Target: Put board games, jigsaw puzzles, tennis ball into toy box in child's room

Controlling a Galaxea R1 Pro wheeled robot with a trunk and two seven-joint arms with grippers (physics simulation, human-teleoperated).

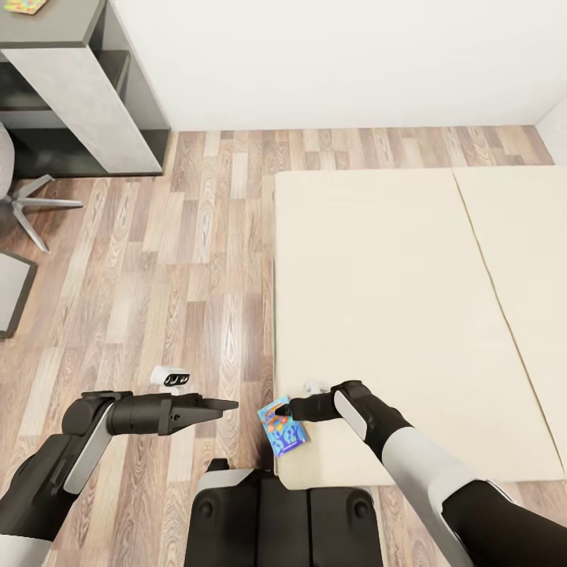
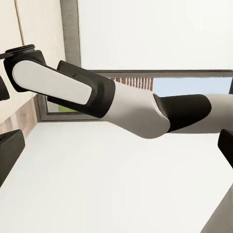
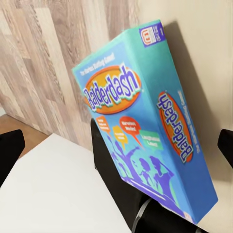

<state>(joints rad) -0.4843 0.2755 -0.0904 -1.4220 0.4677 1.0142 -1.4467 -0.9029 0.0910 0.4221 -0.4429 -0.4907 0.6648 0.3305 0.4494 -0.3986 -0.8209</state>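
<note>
Bed (image 1: 394, 315): cream, two mattress pads side by side with a seam between them, filling the right half of the head view; its left edge runs along the wood floor (image 1: 181, 260).
Desk (image 1: 71, 79): grey and dark, at the far left corner by the white wall; a chair base (image 1: 31, 209) stands just before it.
Left gripper (image 1: 224, 405): held over the floor, just left of the bed's near-left corner, fingers pointing at the game; jaws apart, nothing between them.
Right gripper (image 1: 282, 411): at the bed's near-left corner, against the game; whether its jaws clamp the box I cannot tell.
Game (image 1: 282, 428): blue Balderdash box (image 3: 145, 121), tilted, at the bed's near-left corner, overhanging the left edge.
</note>
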